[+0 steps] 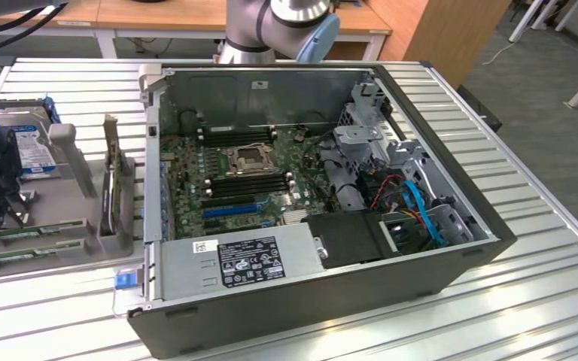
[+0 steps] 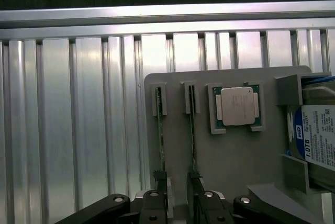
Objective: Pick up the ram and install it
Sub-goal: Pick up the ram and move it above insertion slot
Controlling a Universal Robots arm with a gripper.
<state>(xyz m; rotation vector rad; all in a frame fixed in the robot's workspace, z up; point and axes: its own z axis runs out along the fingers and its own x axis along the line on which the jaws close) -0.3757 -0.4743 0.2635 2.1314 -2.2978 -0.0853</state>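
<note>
Pincer spread, empty, right above ram standing on edge in grey tray. Ram likely light, stiff, fragile; best pinched across flat faces mid-length.

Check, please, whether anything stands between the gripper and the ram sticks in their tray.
Nothing visible does. The open gripper hangs just over the two ram sticks, standing on edge in the grey tray; the processor and hard drive sit off to one side.
</note>
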